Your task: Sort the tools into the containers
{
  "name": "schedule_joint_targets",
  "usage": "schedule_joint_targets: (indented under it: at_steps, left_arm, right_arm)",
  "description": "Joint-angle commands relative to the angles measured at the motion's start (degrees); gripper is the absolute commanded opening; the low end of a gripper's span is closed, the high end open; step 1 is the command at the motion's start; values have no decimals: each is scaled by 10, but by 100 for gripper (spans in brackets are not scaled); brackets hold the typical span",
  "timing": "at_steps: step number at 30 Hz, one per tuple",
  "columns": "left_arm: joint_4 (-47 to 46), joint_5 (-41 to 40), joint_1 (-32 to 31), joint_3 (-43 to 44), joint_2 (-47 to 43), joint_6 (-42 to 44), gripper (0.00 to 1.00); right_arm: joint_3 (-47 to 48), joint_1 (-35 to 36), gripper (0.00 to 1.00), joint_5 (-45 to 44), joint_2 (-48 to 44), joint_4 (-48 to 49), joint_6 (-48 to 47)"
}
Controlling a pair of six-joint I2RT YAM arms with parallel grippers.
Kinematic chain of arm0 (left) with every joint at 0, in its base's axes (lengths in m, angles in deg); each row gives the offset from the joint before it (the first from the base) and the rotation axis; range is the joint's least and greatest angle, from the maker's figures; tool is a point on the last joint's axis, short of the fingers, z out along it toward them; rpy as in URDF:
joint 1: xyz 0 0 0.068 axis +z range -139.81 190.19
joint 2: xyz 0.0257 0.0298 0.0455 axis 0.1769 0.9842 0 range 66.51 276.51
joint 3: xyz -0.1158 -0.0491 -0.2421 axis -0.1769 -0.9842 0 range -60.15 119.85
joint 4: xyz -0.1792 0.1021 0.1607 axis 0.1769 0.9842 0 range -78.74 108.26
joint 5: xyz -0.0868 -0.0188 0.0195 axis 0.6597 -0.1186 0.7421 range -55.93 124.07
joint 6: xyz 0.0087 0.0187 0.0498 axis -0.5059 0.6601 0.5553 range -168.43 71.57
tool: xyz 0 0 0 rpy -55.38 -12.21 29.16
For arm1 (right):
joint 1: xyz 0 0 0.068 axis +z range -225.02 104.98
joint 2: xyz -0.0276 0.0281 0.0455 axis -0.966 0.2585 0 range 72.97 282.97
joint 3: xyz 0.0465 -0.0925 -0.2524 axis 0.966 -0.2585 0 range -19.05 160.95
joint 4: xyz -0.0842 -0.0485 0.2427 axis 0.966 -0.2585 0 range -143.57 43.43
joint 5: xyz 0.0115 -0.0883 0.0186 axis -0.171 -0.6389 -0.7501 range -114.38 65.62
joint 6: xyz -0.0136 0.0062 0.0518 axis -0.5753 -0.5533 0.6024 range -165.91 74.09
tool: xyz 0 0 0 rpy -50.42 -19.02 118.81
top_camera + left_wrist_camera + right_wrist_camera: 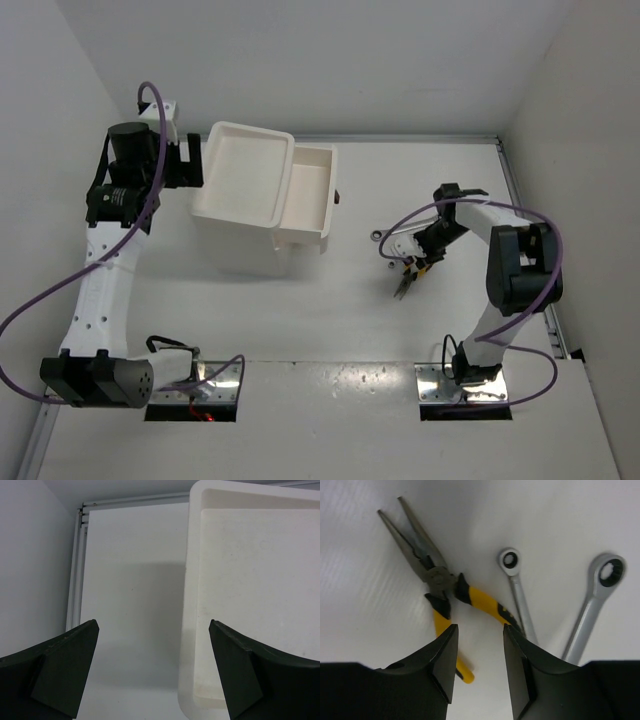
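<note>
Yellow-handled pliers point(440, 577) lie on the table with their handles spread. My right gripper point(480, 630) hovers right over those handles, jaws partly closed, one handle's tip showing in the gap. Two silver wrenches point(517, 595) point(590, 612) lie just right of the pliers. From above, the right gripper point(413, 257) sits over the pliers point(401, 290), with a wrench point(378, 236) beside them. The white container unit point(245, 215) stands at back left with one drawer point(312, 200) pulled out. My left gripper point(153, 625) is wide open beside the top tray point(250, 580), holding nothing.
White walls close in the table on the left, back and right. A metal rail point(520, 215) runs along the right edge, another along the back left point(77, 570). The drawer's small dark handle point(338, 197) points toward the right arm.
</note>
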Motion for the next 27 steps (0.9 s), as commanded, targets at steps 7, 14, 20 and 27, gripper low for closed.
schedule_joint_targets:
  at_steps: [7, 14, 20, 27]
  left_arm:
    - [-13, 29, 26, 5, 6, 0, 99]
    - [-8, 41, 44, 0, 11, 0, 99]
    - [-8, 73, 77, -5, 23, 0, 99]
    - [-8, 93, 97, -16, 28, 5, 99]
  right_arm:
    - [-39, 6, 40, -26, -20, 40, -158]
    - [-51, 6, 43, -14, -25, 79, -175]
    - [-57, 12, 48, -14, -25, 90, -203]
    - [-62, 29, 49, -14, -18, 104, -208]
